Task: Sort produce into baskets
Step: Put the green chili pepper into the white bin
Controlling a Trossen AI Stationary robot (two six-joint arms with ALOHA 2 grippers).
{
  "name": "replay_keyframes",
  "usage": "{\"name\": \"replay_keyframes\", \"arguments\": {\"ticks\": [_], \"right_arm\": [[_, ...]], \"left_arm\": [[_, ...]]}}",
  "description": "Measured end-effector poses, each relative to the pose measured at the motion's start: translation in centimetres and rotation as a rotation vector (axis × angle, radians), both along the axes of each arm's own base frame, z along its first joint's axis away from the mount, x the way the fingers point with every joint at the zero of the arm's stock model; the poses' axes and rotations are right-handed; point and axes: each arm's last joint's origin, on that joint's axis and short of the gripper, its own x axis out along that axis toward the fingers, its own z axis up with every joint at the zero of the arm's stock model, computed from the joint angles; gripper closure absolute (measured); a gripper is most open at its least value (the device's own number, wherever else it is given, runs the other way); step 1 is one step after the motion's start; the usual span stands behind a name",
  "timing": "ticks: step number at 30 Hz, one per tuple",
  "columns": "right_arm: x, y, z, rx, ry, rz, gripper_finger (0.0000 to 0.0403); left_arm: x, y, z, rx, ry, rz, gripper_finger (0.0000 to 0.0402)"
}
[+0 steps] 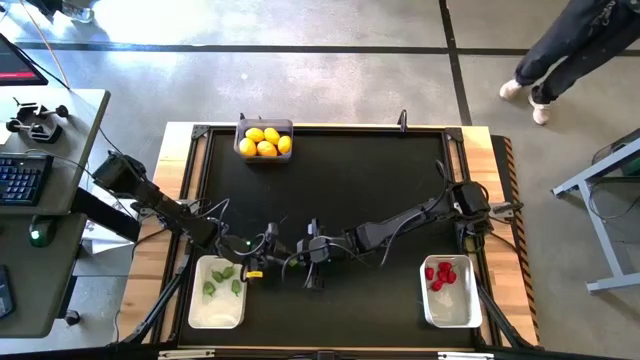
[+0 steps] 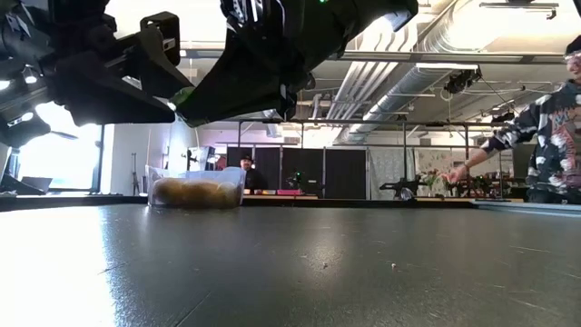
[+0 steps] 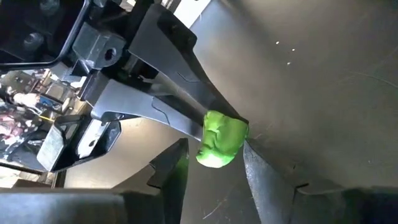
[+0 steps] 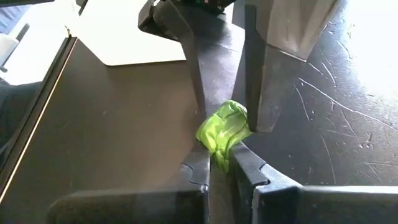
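Observation:
A small green produce piece (image 4: 224,130) hangs above the black table's near left part, with my right gripper (image 4: 221,149) shut on it. My left gripper (image 3: 214,144) is open and faces the right one, with one finger on each side of the same green piece (image 3: 221,140). In the high view the two grippers meet beside the white basket (image 1: 196,300), which holds green pieces. A dark grey basket (image 1: 243,127) with yellow fruits stands at the far edge. Another white basket (image 1: 428,300), with red pieces, stands at the near right. My left gripper has one finger (image 4: 261,106) right beside the green piece's edge (image 4: 244,121); I cannot tell whether it touches. My right gripper pinches the green piece's lower part (image 4: 221,152) between its two fingertips. It comes from the table's right, slanting down. The piece sticks out past the fingertips, clear of the table.
A person walks past the table's far right corner (image 1: 560,50), and the same person shows at the right in the low view (image 2: 554,127). A desk with a keyboard (image 1: 20,180) stands left of the table. The yellow fruits' basket (image 2: 195,189) shows far off across the bare black tabletop.

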Motion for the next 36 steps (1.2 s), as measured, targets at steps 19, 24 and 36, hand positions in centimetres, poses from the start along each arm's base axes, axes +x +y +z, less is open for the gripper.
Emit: {"name": "replay_keyframes", "arguments": {"ticks": [19,24,36], "right_arm": [[-0.2,0.9,0.1,-0.014,-0.007,0.031,0.0297],[-0.8,1.4,-0.2,-0.025,0.052,0.065,0.023],[-3.0,0.2,1.7,-0.156,0.179,0.031,0.028]], "left_arm": [[-0.1,-0.2,0.0,-0.028,0.012,-0.053,0.0385],[-0.5,0.0,1.0,-0.085,0.002,-0.034,0.0388],[-3.8,1.3,4.0,-0.268,0.112,-0.063,0.0389]]}}
